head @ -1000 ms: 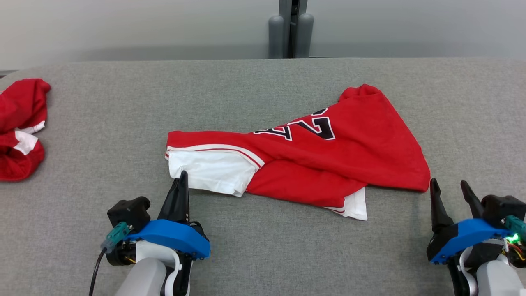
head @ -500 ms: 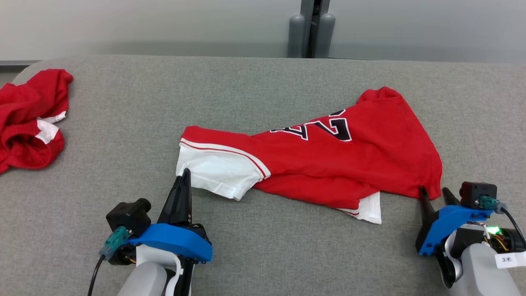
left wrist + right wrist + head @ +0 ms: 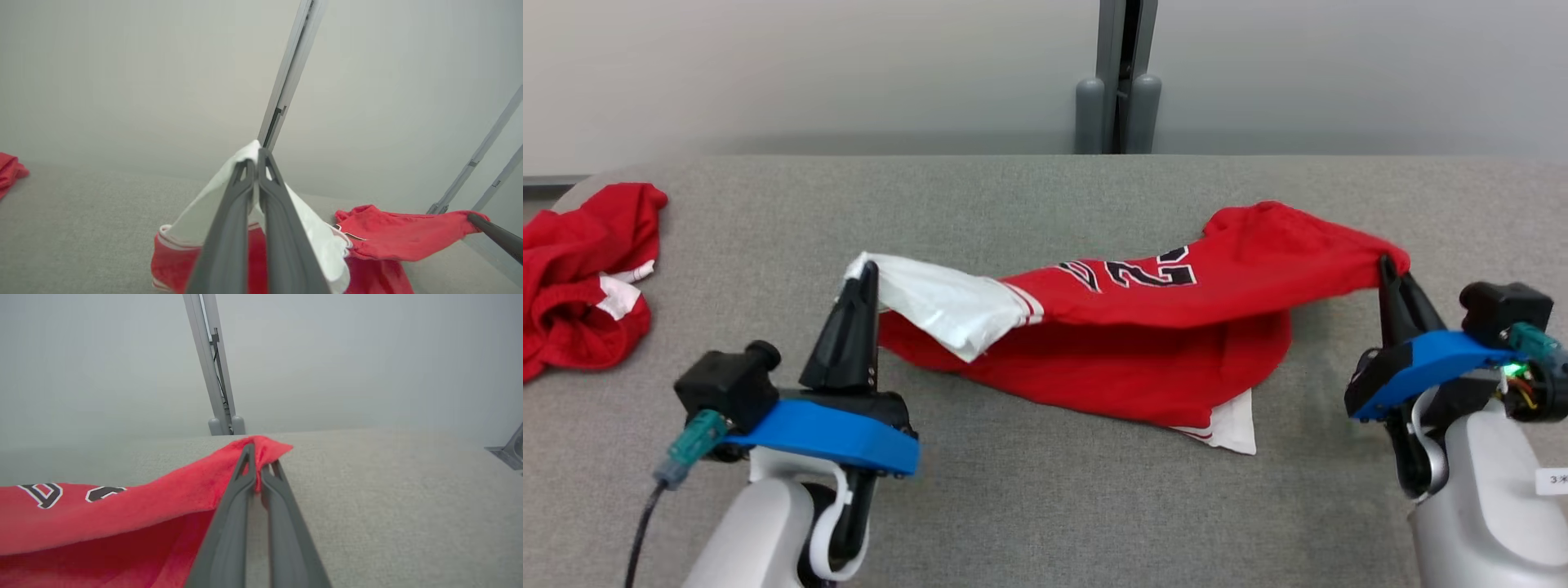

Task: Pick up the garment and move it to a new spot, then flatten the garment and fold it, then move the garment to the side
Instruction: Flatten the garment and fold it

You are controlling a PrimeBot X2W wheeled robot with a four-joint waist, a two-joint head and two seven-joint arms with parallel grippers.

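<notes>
Item: red jersey (image 3: 1143,327), black numerals, white sleeves.
Location: strung between both grippers over the middle of the grey bench (image 3: 1045,506); top edge raised, lower folds and one white sleeve trailing on the surface.
Left gripper (image 3: 867,271): clamped on the white sleeve edge, lifted.
Right gripper (image 3: 1390,265): clamped on the jersey's red corner, lifted.
Change: a second ago the right gripper stood wide beside that corner and the jersey lay flat; now both ends are held and rising.
Status: pick-up begun; carry, flattening and folding outstanding.
Also present: crumpled red garment (image 3: 580,278), far left, well apart.
</notes>
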